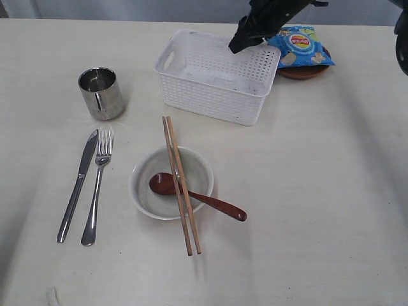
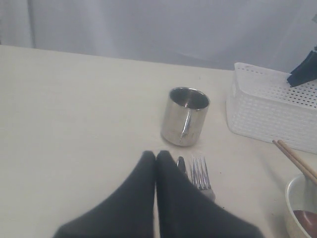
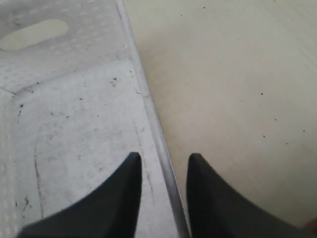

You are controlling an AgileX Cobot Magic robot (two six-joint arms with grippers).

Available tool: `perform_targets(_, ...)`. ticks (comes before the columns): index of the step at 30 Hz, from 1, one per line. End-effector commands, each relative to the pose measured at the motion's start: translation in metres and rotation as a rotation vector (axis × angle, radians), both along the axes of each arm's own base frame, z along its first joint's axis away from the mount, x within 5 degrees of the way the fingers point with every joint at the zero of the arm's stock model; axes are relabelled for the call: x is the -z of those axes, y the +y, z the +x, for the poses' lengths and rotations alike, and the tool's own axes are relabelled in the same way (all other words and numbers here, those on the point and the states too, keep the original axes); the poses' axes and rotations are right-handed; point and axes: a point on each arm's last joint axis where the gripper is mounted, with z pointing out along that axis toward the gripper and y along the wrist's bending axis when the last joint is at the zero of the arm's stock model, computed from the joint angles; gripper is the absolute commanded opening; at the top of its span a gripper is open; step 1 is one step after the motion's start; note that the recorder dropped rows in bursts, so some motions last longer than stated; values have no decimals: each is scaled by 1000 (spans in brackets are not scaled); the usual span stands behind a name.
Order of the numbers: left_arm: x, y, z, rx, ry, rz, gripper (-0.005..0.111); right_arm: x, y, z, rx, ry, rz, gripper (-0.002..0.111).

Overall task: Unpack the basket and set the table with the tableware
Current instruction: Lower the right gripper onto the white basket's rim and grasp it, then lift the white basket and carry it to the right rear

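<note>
The white basket [image 1: 210, 99] stands at the back of the table [image 1: 319, 191] with nothing showing in it. My right gripper [image 1: 241, 41] hangs over its far right rim, open, one finger inside and one outside the rim [image 3: 148, 106]; the gripper [image 3: 162, 157] touches neither side. The steel cup [image 1: 101, 94], knife [image 1: 78, 185] and fork [image 1: 97, 191] lie at the left. The off-white bowl [image 1: 137, 175] holds the dark red spoon [image 1: 220, 205], with chopsticks [image 1: 182, 185] across it. My left gripper [image 2: 156, 154] is shut and empty, held well above the table.
A blue chip bag [image 1: 299, 46] lies on the brown plate [image 1: 303, 72] right behind the basket's right end. A grey wall or curtain runs along the table's far edge. The cup [image 2: 185, 116] stands a short way ahead of the left gripper.
</note>
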Motion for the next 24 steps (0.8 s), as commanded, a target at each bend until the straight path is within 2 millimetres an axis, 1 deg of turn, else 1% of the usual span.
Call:
perform_targets(1, 0, 0, 0, -1, -11, -5, 0, 3, -2, 2, -49, -27, -4, -1)
perform_targets(3, 0, 0, 0, -1, -11, -5, 0, -3, -1, 3, -69, -57, -1, -1)
perform_targets(5, 0, 0, 0, -1, -11, -5, 0, -17, -1, 4, -68, -95, 7, -1)
perform_targets(7, 0, 0, 0, -1, -11, -5, 0, -39, -2, 7, -57, -150, 17, -1)
perform_targets(10, 0, 0, 0, -1, -11, -5, 0, -81, -6, 9, -27, -250, 43, -1)
perform_targets(12, 0, 0, 0, -1, -11, -5, 0, -106, -13, 9, 4, -300, 60, -1)
perform_targets(15, 0, 0, 0, -1, -11, -5, 0, -140, -36, 7, 95, -340, 92, -1)
perform_targets(17, 0, 0, 0, -1, -11, -5, 0, -154, -56, 6, 159, -352, 98, -1)
perform_targets(18, 0, 0, 0, -1, -11, -5, 0, -162, -86, 7, 244, -344, 88, -1)
perform_targets(19, 0, 0, 0, -1, -11, -5, 0, -162, -103, 9, 296, -331, 83, -1)
perform_targets(20, 0, 0, 0, -1, -11, -5, 0, -159, -136, 10, 385, -302, 78, -1)
perform_targets(21, 0, 0, 0, -1, -11, -5, 0, -156, -154, 11, 425, -286, 76, -1)
perform_targets(22, 0, 0, 0, -1, -11, -5, 0, -143, -190, 11, 503, -259, 64, -1)
perform_targets(23, 0, 0, 0, -1, -11, -5, 0, -135, -208, 11, 547, -248, 61, -1)
perform_targets(24, 0, 0, 0, -1, -11, -5, 0, -119, -238, 10, 618, -228, 57, -1)
